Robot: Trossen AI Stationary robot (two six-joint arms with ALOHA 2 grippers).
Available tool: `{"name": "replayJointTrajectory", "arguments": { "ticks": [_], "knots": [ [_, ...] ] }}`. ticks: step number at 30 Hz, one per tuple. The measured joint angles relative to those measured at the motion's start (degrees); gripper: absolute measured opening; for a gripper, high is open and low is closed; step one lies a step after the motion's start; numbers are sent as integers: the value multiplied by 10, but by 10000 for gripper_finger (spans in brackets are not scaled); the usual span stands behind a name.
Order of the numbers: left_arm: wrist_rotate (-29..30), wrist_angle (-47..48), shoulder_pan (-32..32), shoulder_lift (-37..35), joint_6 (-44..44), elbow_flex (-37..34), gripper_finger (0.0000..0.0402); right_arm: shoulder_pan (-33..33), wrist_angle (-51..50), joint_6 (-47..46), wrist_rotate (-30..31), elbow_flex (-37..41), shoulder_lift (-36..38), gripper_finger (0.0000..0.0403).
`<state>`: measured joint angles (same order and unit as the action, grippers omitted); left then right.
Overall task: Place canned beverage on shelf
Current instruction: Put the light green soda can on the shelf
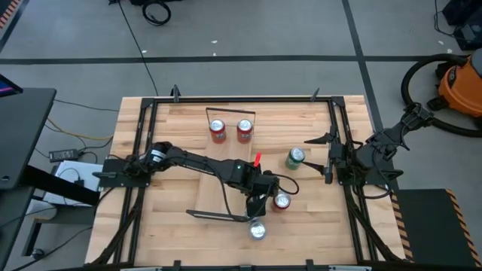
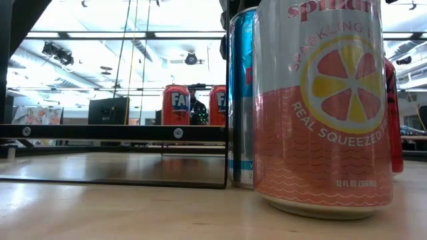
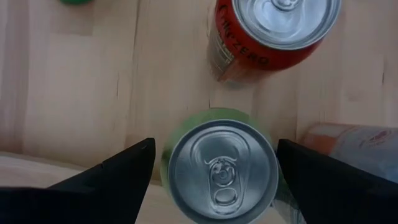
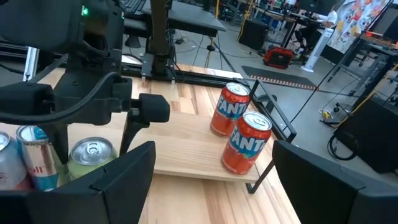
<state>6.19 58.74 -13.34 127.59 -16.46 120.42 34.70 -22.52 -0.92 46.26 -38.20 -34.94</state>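
Wood table, shelf (image 1: 230, 150) running away from the front edge, wire frames at both ends. Two Fanta cans (image 1: 218, 130) (image 1: 245, 130) upright on its far end. Left gripper (image 3: 214, 142) sits low near the shelf's front end, fingers apart either side of an upright pale-green can (image 3: 221, 171); no clear squeeze. Can't tell if that can is on the plank. Coke can (image 3: 273, 31) just beyond it. Dark-green can (image 1: 295, 158) stands apart. Right gripper (image 1: 329, 164) waits at the table's right, fingers apart, empty.

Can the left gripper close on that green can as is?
Probably yes. The left gripper is open, a finger on each side of the green can; the red can stands apart.
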Motion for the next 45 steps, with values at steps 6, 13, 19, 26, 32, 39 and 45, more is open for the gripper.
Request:
{"name": "replayJointTrajectory", "arguments": {
  "ticks": [6,13,19,26,32,39,45],
  "knots": [
    [-14,6,14,0,11,0,348,0,2,0,-2,0,0,334],
    [-46,25,31,0,12,0,329,0,2,1,-5,0,0,334],
    [-58,24,33,0,12,1,290,0,2,5,-5,0,0,334],
    [-60,24,32,0,12,1,285,0,2,5,-5,0,0,334],
    [-59,23,33,0,16,1,283,0,2,5,-5,0,0,334],
    [-57,21,36,0,17,1,282,0,2,5,-6,0,0,334],
    [-56,20,39,0,19,1,281,0,2,5,-6,0,0,334]
  ]
}}
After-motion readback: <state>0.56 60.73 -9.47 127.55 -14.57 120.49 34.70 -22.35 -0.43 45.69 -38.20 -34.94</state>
